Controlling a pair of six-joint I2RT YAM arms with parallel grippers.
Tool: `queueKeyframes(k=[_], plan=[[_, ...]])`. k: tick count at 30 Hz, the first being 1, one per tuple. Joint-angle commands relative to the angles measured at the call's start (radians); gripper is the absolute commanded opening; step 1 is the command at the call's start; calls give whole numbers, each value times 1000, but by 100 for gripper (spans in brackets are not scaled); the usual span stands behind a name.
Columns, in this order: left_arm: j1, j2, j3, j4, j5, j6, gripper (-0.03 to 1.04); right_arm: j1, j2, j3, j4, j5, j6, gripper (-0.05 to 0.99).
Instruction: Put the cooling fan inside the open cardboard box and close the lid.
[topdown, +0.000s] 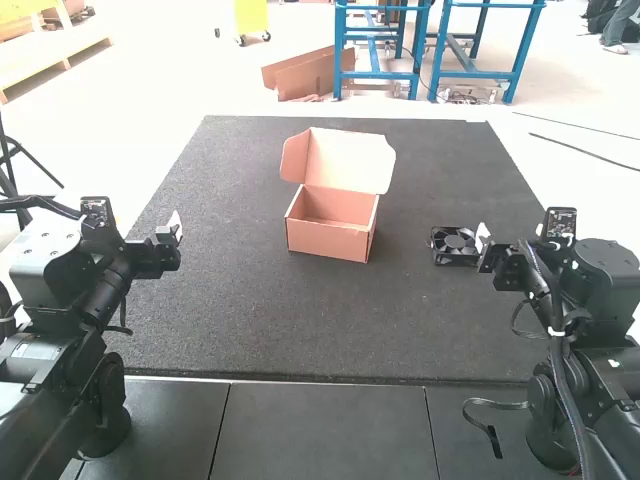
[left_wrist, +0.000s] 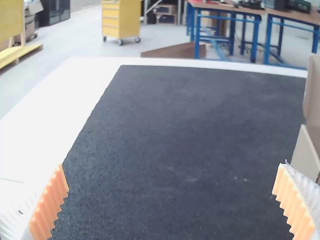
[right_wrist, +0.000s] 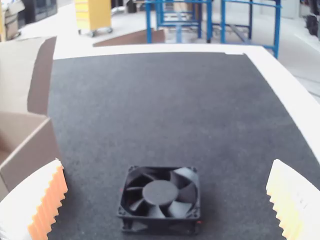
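While the right arm's white ribbed fingers (right_wrist: 44, 207) with their orange pads stand wide apart and hold nothing, the small black square plastic cooling fan (right_wrist: 161, 199) lies flat just ahead of them, blades up and roughly centred on the gap between them. It rests on the dark felt-like mat (topdown: 250, 300) that covers the white desk (topdown: 160, 150), towards the mat's right side and well apart from the open brown cardboard box (topdown: 332, 225). The box stands near the middle of the mat with its lid flap upright at the back. Across the mat, the left arm's white ribbed fingers (left_wrist: 47, 212) are likewise spread and empty above bare mat, with the box off to one side of them. The fan looks light and stiff, with a rigid outer frame around thin blades that probably turn freely and could bend or snap under pressure. The sound hold is therefore on two opposite outer walls of the frame, never on the blades or hub. Its plastic is likely smooth, though the ridged pads should bite well enough. Because it lies so low, the fingers would have to come down close to the mat to straddle it. The box seems thin and light, so it may slide when the lid is pushed.
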Motion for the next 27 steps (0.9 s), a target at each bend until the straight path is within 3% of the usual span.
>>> queueKeyframes(k=[1,2,8,11,16,17,21,22,24,25,27], plan=[[10,-14,-6,18,1,-5,97,-14,-9,-4,4,2,9,92],[7,-14,-6,22,2,-5,97,-11,-8,-4,12,-44,0,92],[12,-14,-6,36,2,-7,97,-12,-8,-2,31,-49,18,92],[15,-14,-4,116,-1,-8,97,-15,-8,-2,110,-1,17,92],[15,-14,-4,283,1,-4,97,-15,-8,-1,241,24,-34,92],[15,-14,-4,351,1,-1,97,-15,-8,3,250,24,-40,92],[15,-15,-2,530,1,128,97,-14,-8,19,265,22,-52,92],[12,-14,-2,562,4,134,97,-14,-9,26,265,20,-52,92],[8,-14,-2,519,28,166,97,-14,-8,29,265,22,-52,92],[8,-14,-2,492,30,199,97,-14,-8,30,264,24,-52,92],[7,-14,-2,423,20,215,97,-15,-8,33,261,24,-54,92]])
